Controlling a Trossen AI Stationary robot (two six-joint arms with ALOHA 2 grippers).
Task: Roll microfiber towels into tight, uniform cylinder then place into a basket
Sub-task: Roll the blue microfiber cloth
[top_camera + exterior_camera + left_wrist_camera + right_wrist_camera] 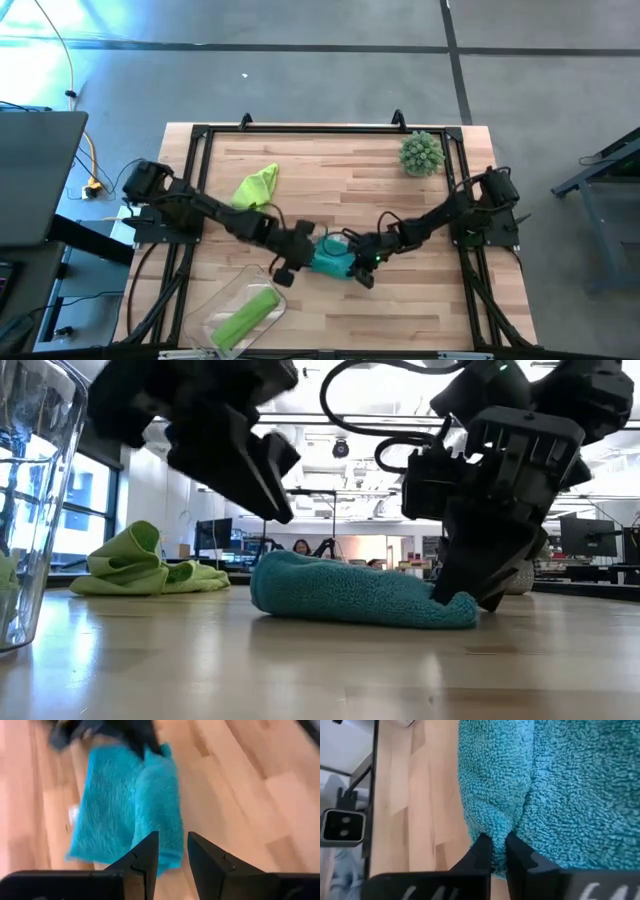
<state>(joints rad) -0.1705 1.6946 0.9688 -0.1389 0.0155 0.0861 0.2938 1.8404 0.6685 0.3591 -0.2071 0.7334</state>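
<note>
A teal microfiber towel [330, 260] lies bunched lengthwise on the table's middle, its underside on the wood [350, 592]. My right gripper [499, 847] is shut on its right end. My left gripper [172, 852] hovers open above the towel's left end [275, 500], clear of it, with nothing between its fingers. A lime green towel [256, 185] lies crumpled at the far left. The clear basket [215, 310] stands at the near left edge with a rolled lime green towel [245, 316] lying in it. My right gripper pinches a bunched fold at the teal towel's right end [495, 827] between its two fingers. The fingers slant down from the table's right side [470, 595]. The towel stays on the table, slack, stretching away to the left of the fingers.
A spiky grey-green ball [421, 153] sits at the far right corner. The basket's clear wall [30, 510] stands close at the near left. Bare wood shows near the front edge to the right of the basket and along the far middle.
</note>
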